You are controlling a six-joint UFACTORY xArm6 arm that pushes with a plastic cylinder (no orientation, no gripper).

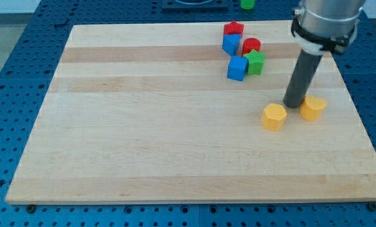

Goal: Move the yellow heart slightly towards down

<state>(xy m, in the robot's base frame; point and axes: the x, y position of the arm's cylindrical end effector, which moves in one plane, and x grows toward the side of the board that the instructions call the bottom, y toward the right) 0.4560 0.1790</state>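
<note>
The yellow heart (313, 108) lies on the wooden board (143, 145) at the view's right. A yellow hexagon block (274, 116) lies a little to its left and slightly lower. My tip (293, 105) rests on the board between the two yellow blocks, against or just off the heart's upper left edge and just above the hexagon's right side. The dark rod rises from the tip toward the view's top right.
A cluster sits near the top of the board: a red star (233, 28), a blue block (231, 43), a red cylinder (251, 45), a green star (255, 62) and a blue cube (237, 68). A green block (247, 4) lies off the board at the top.
</note>
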